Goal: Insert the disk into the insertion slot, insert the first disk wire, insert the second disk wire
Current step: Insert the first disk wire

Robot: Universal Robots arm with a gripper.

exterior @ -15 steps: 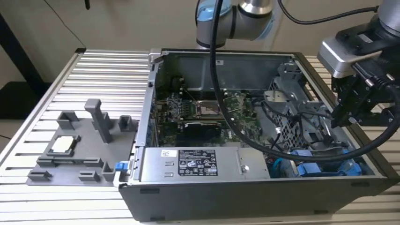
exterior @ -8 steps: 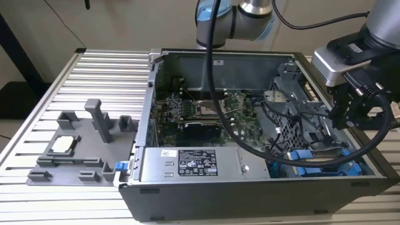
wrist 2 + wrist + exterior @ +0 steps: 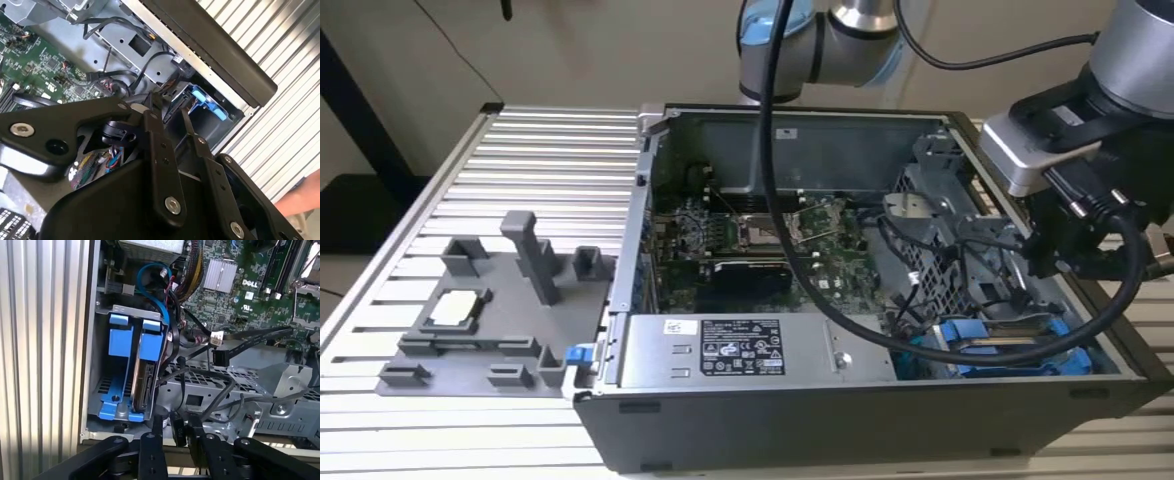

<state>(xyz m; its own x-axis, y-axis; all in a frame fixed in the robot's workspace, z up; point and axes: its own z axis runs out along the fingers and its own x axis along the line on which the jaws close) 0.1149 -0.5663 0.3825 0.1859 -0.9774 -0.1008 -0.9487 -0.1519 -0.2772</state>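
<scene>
Hanging over the open computer case (image 3: 854, 410), the arm (image 3: 1134, 60) reaches down at the end of the case towards the exterior view's right. The case sits on a ribbed metal bench (image 3: 534, 160) and fills the half of it on that side. A grey parts fixture (image 3: 467, 320) sits on the other half, right up against the case.

The disk (image 3: 143, 385) is already in the insertion slot (image 3: 97, 390). It stands on edge in its blue carrier between the grey walls, in the corner of the case close to the bench's near edge. In the exterior view the blue frame (image 3: 1014, 345) shows there, just beside the labelled power-supply box (image 3: 740, 350). A second blue carrier (image 3: 120, 337) stands right next to the disk in the same bay.

In the first wrist view the pincer (image 3: 174, 429) is poised close to the open end of the bay, with dark cabling around its tip. It is slightly apart, not clamped on anything, and I cannot tell whether it is closing.

A black plug (image 3: 220, 357) with a small white label on its lead hangs loose near the bay. It is above the perforated cage (image 3: 210, 385) and clear of the disk. A blue cable (image 3: 150, 270) loops above the slot, and the green motherboard (image 3: 761, 235) lies behind it.
</scene>
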